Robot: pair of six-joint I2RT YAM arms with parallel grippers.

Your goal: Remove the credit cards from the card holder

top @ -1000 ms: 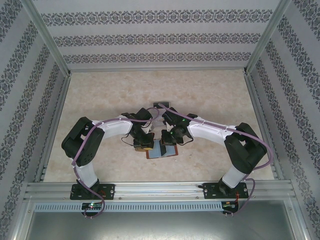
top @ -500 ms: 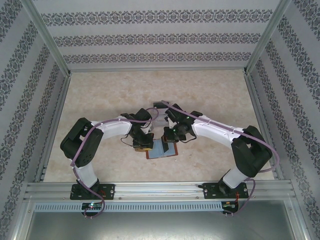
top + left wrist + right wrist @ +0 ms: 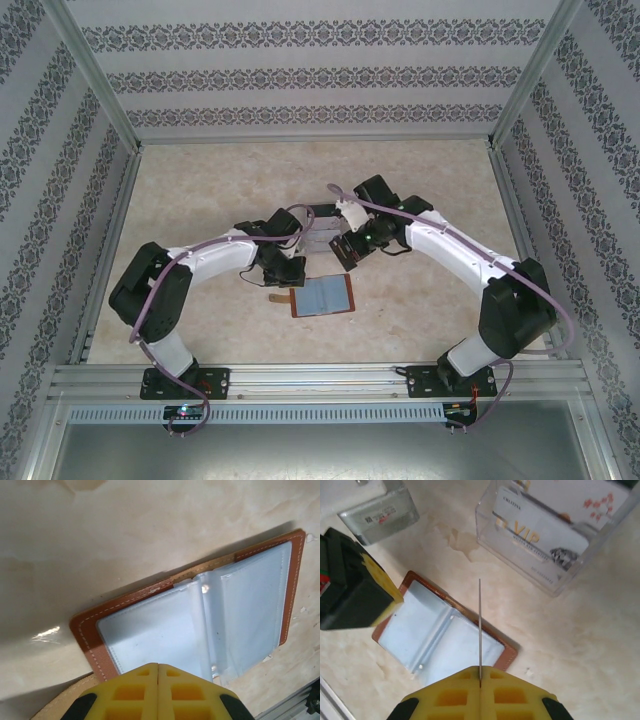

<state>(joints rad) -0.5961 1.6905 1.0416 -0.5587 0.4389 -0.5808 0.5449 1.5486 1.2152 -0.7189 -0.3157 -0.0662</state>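
Both arms are bent inward toward the centre of the top view. The left gripper (image 3: 281,275) is held shut, its yellow fingers (image 3: 137,692) pressed together. The right gripper (image 3: 348,252) is clamped on a credit card (image 3: 479,625) held edge-on.

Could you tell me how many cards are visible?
3: one card edge-on in the right hand; a VIP card and a flowered card behind it in the clear tray. More may be hidden.
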